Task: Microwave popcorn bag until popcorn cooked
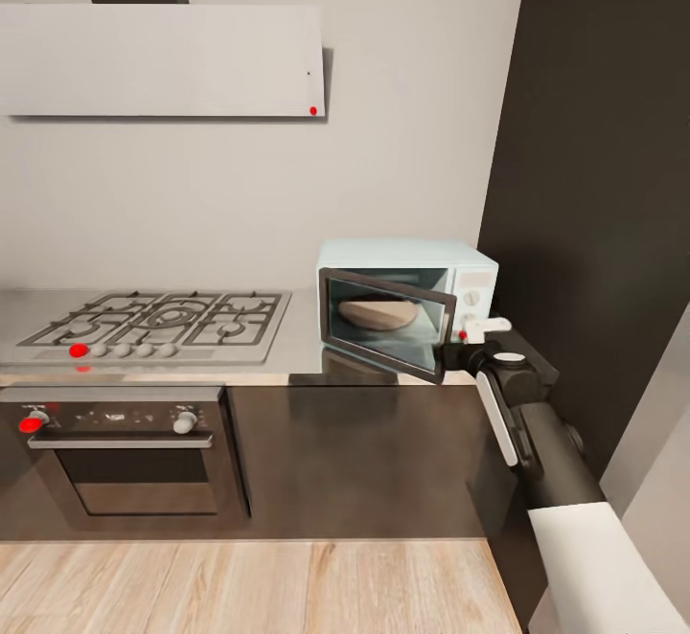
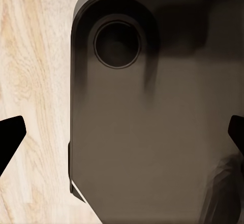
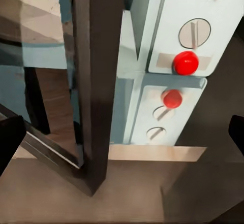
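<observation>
Nearest us, our right arm reaches forward from the lower right of the head view, white upper sleeve giving way to a dark forearm and wrist, level with the front edge of the tabletop [image 1: 287,366]. Our right tool [image 1: 476,329] sits at the free edge of the microwave's door [image 1: 383,323], which stands partly open. In the right wrist view the dark fingertips [image 3: 10,137] are spread wide with nothing between them, the door's edge [image 3: 94,82] and the knob panel ahead of them.

The microwave [image 1: 470,275] stands at the right end of the tabletop, beside a tall dark cabinet [image 1: 594,184]. Through the door glass a tan rounded shape, the turntable plate [image 1: 379,313], rests inside the cavity, just beyond and to the left of our right tool.

Our left tool [image 2: 122,132] hangs with tips apart and empty over a dark panel and the wooden floor [image 2: 35,56].

Farther left, a steel gas hob [image 1: 158,323] is set into the tabletop above a built-in oven [image 1: 125,452].
</observation>
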Robot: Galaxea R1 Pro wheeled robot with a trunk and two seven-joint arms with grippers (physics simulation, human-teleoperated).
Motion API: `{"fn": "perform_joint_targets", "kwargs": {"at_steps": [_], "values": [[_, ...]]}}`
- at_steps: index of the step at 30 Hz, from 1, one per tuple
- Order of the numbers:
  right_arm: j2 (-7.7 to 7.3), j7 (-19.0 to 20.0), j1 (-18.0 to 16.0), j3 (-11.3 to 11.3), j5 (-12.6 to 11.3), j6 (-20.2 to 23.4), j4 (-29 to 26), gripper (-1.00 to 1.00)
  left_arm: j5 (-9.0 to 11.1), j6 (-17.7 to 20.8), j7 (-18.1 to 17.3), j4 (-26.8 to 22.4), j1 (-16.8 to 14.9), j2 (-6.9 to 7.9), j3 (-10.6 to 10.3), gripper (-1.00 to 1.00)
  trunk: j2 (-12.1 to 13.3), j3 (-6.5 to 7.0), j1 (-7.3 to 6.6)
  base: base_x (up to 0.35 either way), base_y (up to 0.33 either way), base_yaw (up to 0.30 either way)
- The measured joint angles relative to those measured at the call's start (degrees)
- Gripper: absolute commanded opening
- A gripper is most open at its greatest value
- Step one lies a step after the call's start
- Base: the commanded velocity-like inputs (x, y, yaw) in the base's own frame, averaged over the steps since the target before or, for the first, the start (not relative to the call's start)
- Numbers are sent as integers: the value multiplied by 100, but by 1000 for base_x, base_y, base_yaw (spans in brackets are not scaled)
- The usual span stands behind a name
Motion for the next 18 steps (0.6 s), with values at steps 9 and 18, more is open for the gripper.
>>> {"fn": "perform_joint_targets", "kwargs": {"at_steps": [9, 18], "values": [[-753, 419, 12, -5, -47, 18, 345, 100, 0, 0, 0, -1, 0, 0, 1, 100, 0, 0, 0, 0, 0, 0], [-1059, 474, 17, -588, -29, 22, 402, 100, 0, 0, 0, 0, 0, 0, -2, 100, 0, 0, 0, 0, 0, 0]]}}
